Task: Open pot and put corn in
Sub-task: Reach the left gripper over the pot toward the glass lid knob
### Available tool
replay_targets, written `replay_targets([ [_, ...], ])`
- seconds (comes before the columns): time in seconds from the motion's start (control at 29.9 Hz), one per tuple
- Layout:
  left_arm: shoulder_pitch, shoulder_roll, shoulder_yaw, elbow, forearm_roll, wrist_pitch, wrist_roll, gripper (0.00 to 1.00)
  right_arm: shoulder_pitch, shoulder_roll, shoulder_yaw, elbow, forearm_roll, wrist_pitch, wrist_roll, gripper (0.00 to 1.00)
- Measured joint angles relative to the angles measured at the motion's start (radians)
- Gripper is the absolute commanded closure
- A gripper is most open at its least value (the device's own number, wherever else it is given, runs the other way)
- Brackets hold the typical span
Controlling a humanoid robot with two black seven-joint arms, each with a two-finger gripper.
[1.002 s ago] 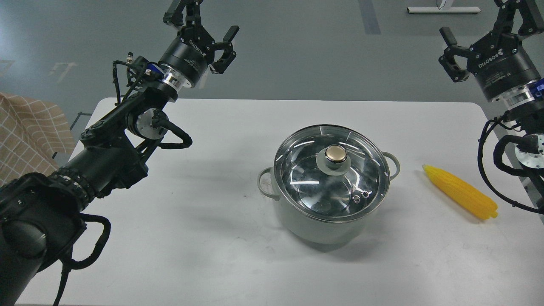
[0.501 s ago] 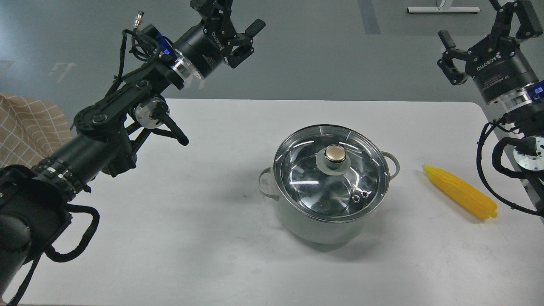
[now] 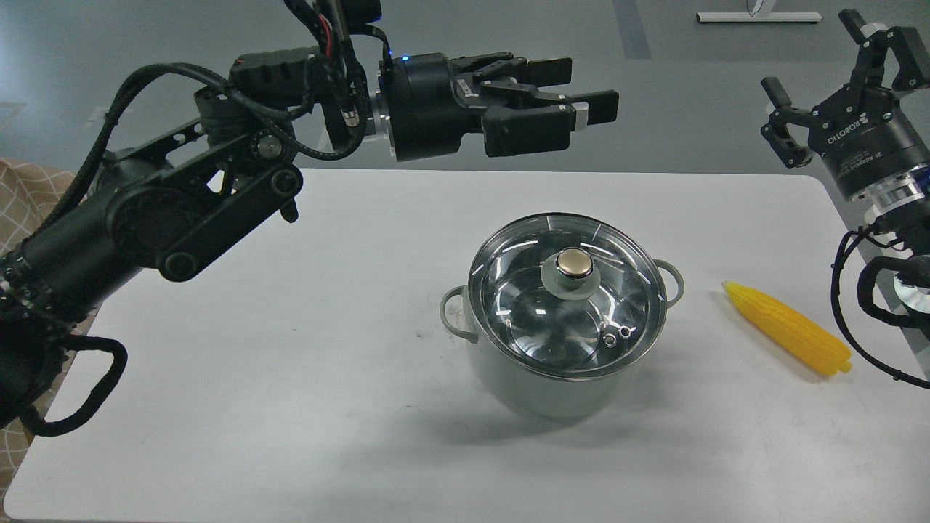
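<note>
The pale grey-green pot (image 3: 546,386) stands at the middle of the white table (image 3: 290,378), closed by a glass lid (image 3: 523,290) with a brass-coloured knob (image 3: 574,263). The yellow corn (image 3: 788,330) lies on the table to the right of the pot, apart from it, its point toward the pot. My left gripper (image 3: 581,88) is open and empty, pointing right, held high behind the pot above the table's far edge. My right gripper (image 3: 814,57) is open and empty, raised at the far right, above and behind the corn.
A checked cloth (image 3: 25,211) shows at the left edge beside the table. My left arm (image 3: 167,225) reaches over the table's left rear part. Grey floor lies beyond the far edge.
My left arm has swung to the right and its gripper has turned to point right, nearer the pot. My right gripper has shifted slightly right. Pot, lid and corn have not moved.
</note>
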Motion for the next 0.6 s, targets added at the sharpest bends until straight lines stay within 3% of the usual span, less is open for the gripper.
replay_targets([
  [0.3,-0.027,-0.057,0.219,0.018,0.311,0.082,-0.003,0.02,-0.051,-0.05,0.011,0.04,0.0,0.0,0.0,0.0],
  [0.6,-0.019,-0.16,0.275,0.176,0.362,0.107,-0.02,0.02,-0.076,-0.055,0.015,0.057,0.0,0.0,0.0,0.0],
])
